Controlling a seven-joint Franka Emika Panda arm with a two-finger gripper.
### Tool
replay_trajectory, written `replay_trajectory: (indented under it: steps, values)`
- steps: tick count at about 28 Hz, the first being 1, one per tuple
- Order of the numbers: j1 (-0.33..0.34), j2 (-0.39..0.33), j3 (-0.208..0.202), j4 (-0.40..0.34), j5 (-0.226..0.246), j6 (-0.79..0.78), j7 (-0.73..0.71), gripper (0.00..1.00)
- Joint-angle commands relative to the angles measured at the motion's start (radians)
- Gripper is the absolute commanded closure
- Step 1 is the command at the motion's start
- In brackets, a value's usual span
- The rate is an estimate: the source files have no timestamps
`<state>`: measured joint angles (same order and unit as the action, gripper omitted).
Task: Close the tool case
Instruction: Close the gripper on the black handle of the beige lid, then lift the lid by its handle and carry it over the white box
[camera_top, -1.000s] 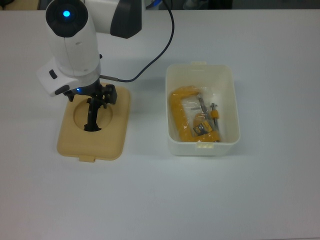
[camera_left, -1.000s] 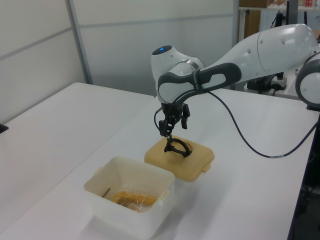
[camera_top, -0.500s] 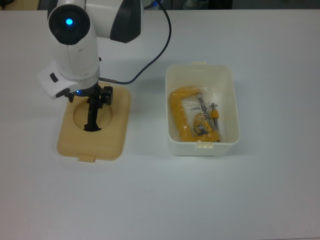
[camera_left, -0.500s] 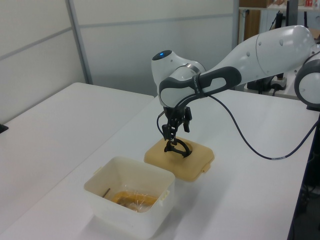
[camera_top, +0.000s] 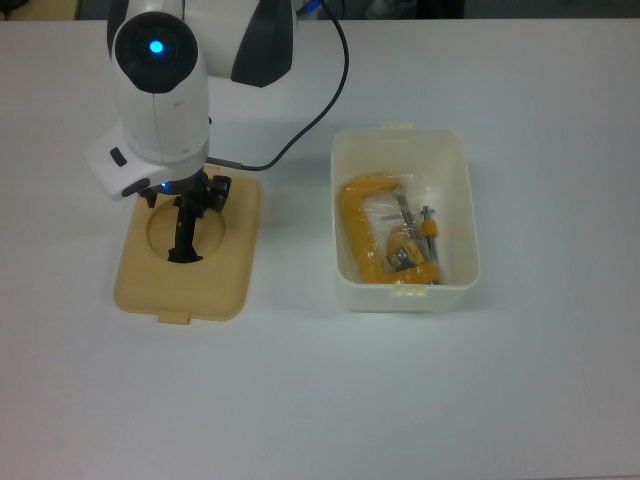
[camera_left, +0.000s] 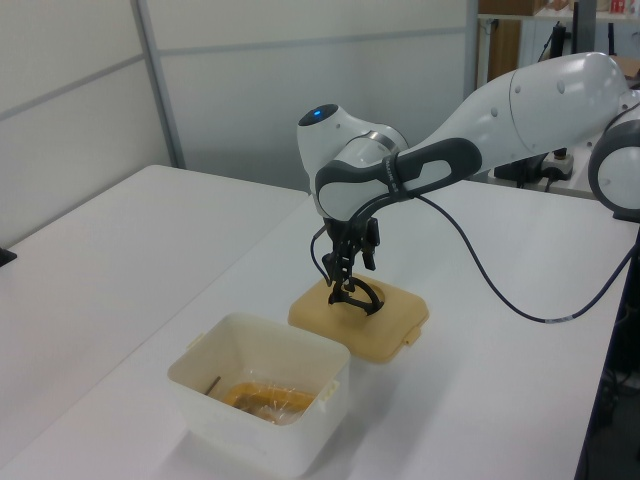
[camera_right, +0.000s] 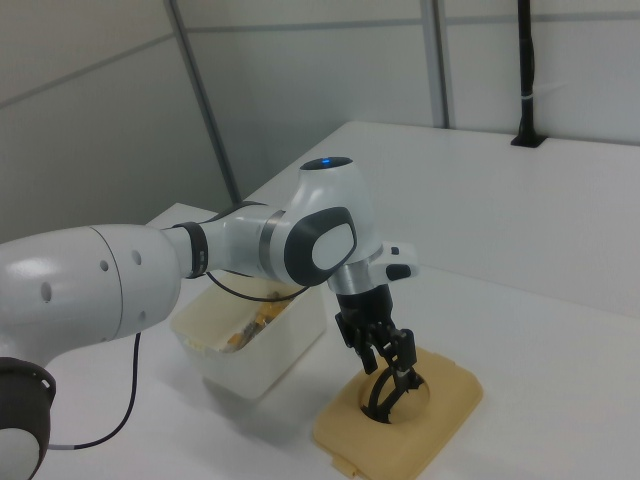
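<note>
Reaching down over the lid, the gripper (camera_left: 344, 283) has its tips right at the black handle (camera_top: 185, 232). The fingers are still open, but I cannot tell if they are starting to close on the handle.

A second ago the gripper sat a bit higher above the handle in the left view. Now it has come down, and the white head has slid a little toward the top view's right. The lid has not moved at all.

The tan lid (camera_top: 232, 275) lies flat on the white table (camera_top: 320, 400), in the left middle of the top view. The handle stands up out of the round dip in the lid.

The white box (camera_top: 468, 222) sits well apart from the lid, in the right middle of the top view. It is open on top. A yellow clamp (camera_top: 352, 215) lies inside it. A black cable (camera_top: 330, 90) hangs from the arm and curves over the table between the lid and the box.

I think the arm is about to grab the handle. The lid is not lifted yet, so the case is still wide open. Most of the job is still to do: lift the lid, carry it over, and set it on the box.
</note>
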<state>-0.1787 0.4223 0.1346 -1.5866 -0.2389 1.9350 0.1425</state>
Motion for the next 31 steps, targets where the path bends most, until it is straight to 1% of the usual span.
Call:
replay_trajectory:
  steps: [1,5,8,10,13,14,17,27,31]
  values:
    - [0.002,0.003,0.005,-0.026,-0.028,0.029,0.031,0.36]
    - [0.002,0.007,0.01,-0.026,-0.042,0.029,0.035,0.37]
    - [0.002,0.007,0.01,-0.026,-0.042,0.029,0.035,0.41]
    - [0.002,0.013,0.011,-0.026,-0.043,0.029,0.035,0.5]
    - [0.002,0.015,0.02,-0.024,-0.043,0.029,0.035,0.68]
    - [0.001,0.016,0.025,-0.024,-0.046,0.029,0.037,0.8]
    - [0.001,0.016,0.03,-0.023,-0.048,0.029,0.051,1.0]
    - [0.001,0.016,0.033,-0.016,-0.05,0.029,0.063,1.0]
    - [-0.002,0.009,0.033,-0.007,-0.043,0.021,0.052,1.0]
